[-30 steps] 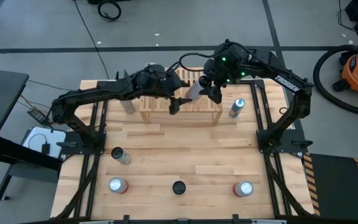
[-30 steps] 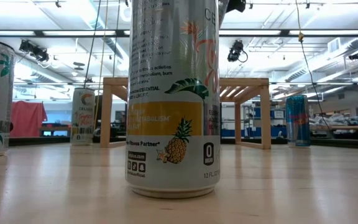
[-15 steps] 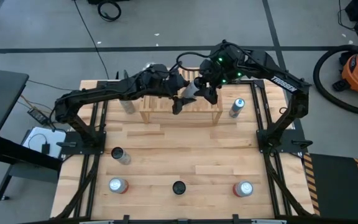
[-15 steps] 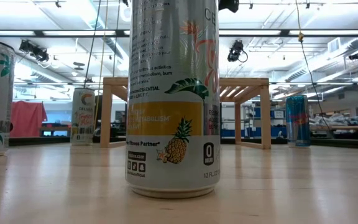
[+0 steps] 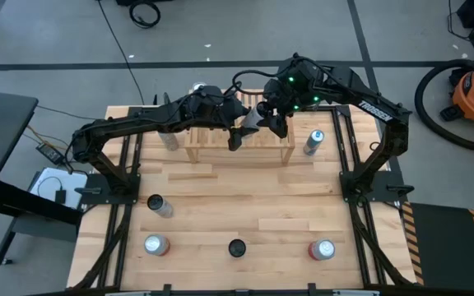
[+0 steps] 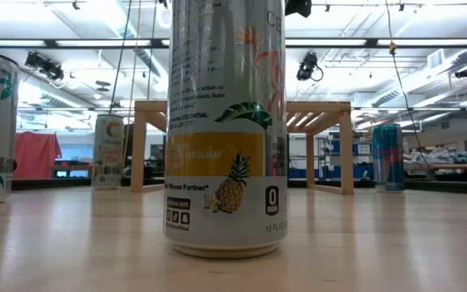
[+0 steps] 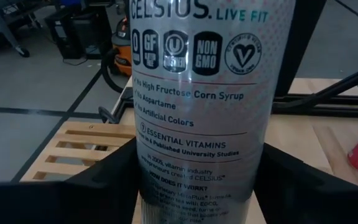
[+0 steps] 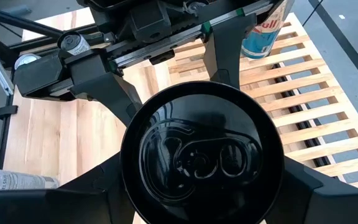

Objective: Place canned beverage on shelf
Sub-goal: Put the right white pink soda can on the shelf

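Observation:
A silver Celsius can (image 5: 253, 120) with a black lid (image 8: 201, 155) hangs tilted above the light wooden slatted shelf (image 5: 204, 146) at the table's far side. Both grippers meet at the can. My left gripper (image 5: 241, 129) reaches in from the table's left and is shut on the can's body (image 7: 201, 112). My right gripper (image 5: 268, 115) comes from the right and is shut on the can at its lid end. The low view shows the shelf (image 6: 323, 109) standing on its legs, with only my right gripper out of that picture. My left gripper pinches the lower part of the can's printed wall (image 7: 143, 180) between its two fingers, one on either side. The fingers come almost level from the table's left and lie across the can. The can is clear of the shelf. My right gripper pinches the can's wall just below the lid rim (image 8: 129, 186), one finger on each side. It comes slanting down from the table's right and faces the lid. The can is lifted clear, lid end toward this gripper.
A blue can (image 5: 313, 142) stands right of the shelf and a pale can (image 5: 169, 138) left of it. Several more cans (image 5: 159, 205) stand along the near half of the table; one (image 6: 225, 130) fills the low view.
My left gripper's fingers have closed in on the can's sides. Both arms have otherwise kept their place above the shelf, with the can still clear of it.

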Controlling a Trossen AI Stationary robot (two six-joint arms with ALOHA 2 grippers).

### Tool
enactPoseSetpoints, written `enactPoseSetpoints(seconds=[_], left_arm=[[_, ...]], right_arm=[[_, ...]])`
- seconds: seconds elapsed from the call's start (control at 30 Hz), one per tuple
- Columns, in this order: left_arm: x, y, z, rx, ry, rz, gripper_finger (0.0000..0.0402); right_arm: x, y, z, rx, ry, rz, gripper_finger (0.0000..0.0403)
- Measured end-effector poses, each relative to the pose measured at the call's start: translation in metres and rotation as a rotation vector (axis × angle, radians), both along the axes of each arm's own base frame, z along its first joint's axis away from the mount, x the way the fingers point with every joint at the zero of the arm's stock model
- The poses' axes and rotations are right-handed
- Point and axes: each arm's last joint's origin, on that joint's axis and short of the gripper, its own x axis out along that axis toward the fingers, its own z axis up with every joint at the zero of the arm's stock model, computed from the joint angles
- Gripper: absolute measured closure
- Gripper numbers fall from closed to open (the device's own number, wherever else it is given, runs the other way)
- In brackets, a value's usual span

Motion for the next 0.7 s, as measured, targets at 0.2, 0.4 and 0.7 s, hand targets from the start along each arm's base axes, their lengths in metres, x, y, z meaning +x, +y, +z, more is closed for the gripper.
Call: enactPoseSetpoints(seconds=[0.2,0.4,0.7], left_arm=[[0.0,-0.001,0.0,-0.028,-0.008,0.021,0.0152],[0.0,0.002,-0.01,-0.022,0.034,0.044,0.0152],[-0.004,0.007,-0.032,-0.02,0.047,0.073,0.0153]], right_arm=[[0.0,0.0,0.0,-0.002,-0.006,-0.005,0.011],[-0.006,0.003,0.01,-0.017,-0.055,-0.001,0.0069],[-0.033,0.013,0.032,-0.068,-0.144,-0.009,0.0065]])
